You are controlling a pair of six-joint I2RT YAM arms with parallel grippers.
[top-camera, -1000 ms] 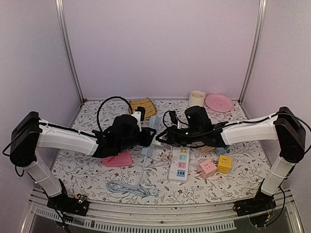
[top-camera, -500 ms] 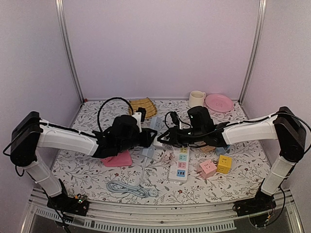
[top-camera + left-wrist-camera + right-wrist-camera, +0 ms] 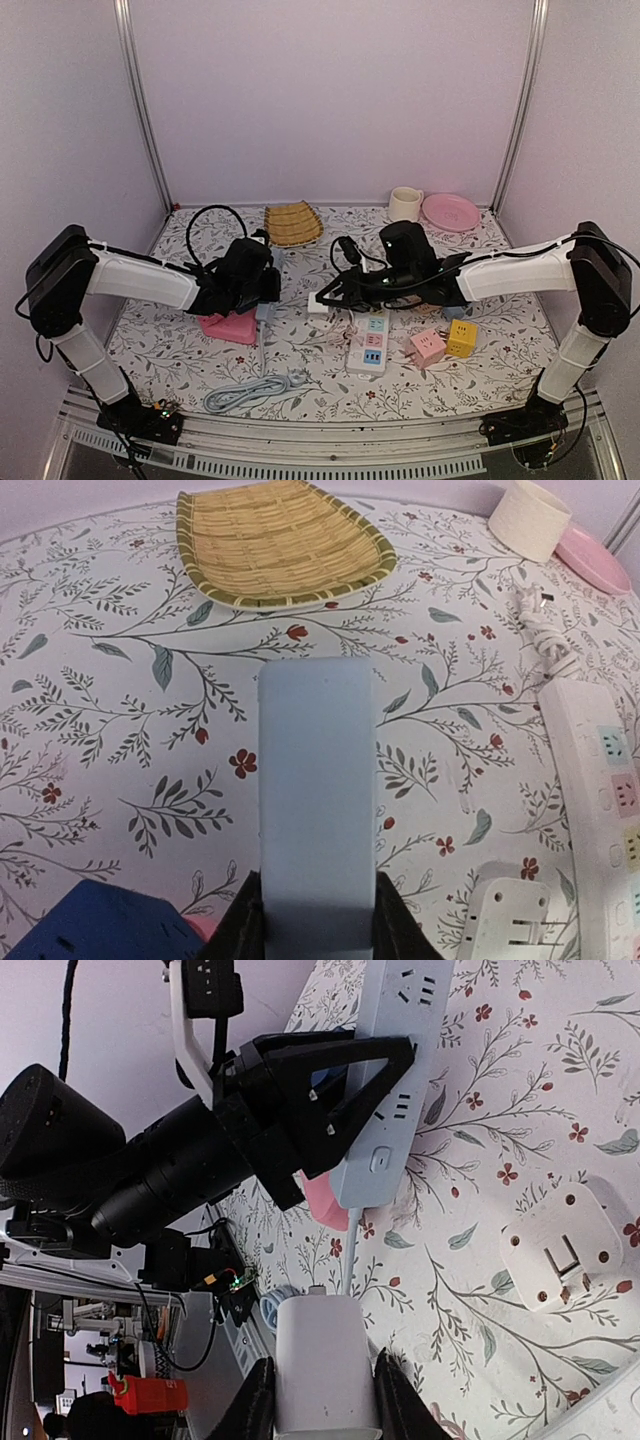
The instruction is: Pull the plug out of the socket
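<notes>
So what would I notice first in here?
Probably the middle of the table, where the left gripper grips a grey-blue power strip and the right gripper pinches a white block. Next, the long white strip with pastel panels on the right arm's side, with a pink cube and a yellow cube beside it.

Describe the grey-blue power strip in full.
The grey-blue power strip is a slim bar of smooth plastic with rounded corners. One face carries groups of outlet slots and a small button near the cabled end. The left gripper is clamped across its thickness. Its pale cable trails down into a loose coil.
</notes>
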